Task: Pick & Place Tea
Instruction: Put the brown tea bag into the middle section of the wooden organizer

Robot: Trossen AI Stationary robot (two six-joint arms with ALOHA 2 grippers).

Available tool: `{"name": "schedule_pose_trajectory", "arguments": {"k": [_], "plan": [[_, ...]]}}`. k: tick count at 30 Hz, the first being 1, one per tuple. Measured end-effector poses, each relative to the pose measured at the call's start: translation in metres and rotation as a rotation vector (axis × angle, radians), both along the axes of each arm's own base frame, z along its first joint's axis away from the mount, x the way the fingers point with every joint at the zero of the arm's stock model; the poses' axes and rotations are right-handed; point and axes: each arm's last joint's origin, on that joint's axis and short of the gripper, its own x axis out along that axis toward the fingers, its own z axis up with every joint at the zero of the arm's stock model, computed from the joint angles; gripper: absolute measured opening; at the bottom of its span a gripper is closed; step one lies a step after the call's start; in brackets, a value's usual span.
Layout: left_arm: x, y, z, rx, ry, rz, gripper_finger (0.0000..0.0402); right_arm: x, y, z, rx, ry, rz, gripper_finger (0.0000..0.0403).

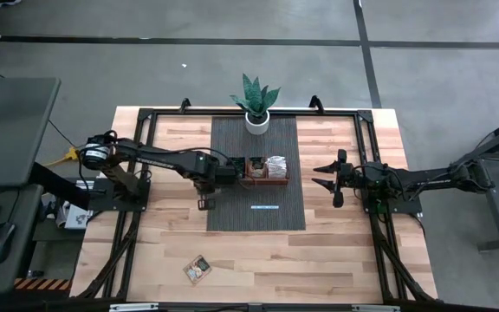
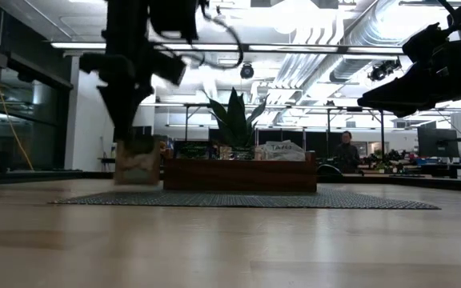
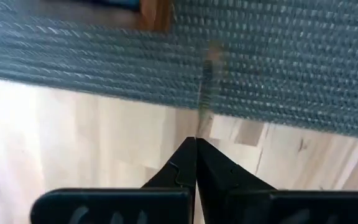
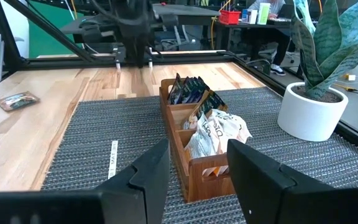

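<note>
A pale tea packet (image 2: 137, 164) hangs under my left gripper (image 2: 126, 120), which is shut on it at the left edge of the dark woven mat (image 1: 232, 217). In the left wrist view the packet (image 3: 205, 93) shows edge-on beyond the shut fingertips. The wooden tray (image 1: 265, 170) stands on the mat and holds dark (image 4: 188, 90) and pale packets (image 4: 219, 134) upright in its compartments. Another packet (image 1: 198, 270) lies flat on the bare wood near the front edge. My right gripper (image 1: 323, 173) waits open in the air, right of the mat. My left gripper pinches the packet's upper edge (image 3: 199, 127) between its two shut fingers. The fingers point down, coming at it from above. The packet hangs upright below them, its lower edge (image 2: 137, 182) a little above the mat.
A potted plant (image 1: 256, 106) stands at the mat's far end, behind the tray. A thin white strip (image 1: 265, 207) lies on the mat in front of the tray. A black frame (image 1: 145, 117) rims the table. Bare wood lies left and in front of the mat.
</note>
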Motion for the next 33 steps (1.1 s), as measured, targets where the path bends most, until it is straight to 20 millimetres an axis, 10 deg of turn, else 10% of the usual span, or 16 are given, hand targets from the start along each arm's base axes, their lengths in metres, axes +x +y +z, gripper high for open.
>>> {"name": "schedule_pose_trajectory", "arguments": {"k": [33], "plan": [[0.023, -0.015, 0.067, 0.095, -0.205, -0.117, 0.0, 0.0, 0.0, 0.0, 0.0, 0.0, 0.0, 0.0154]]}}
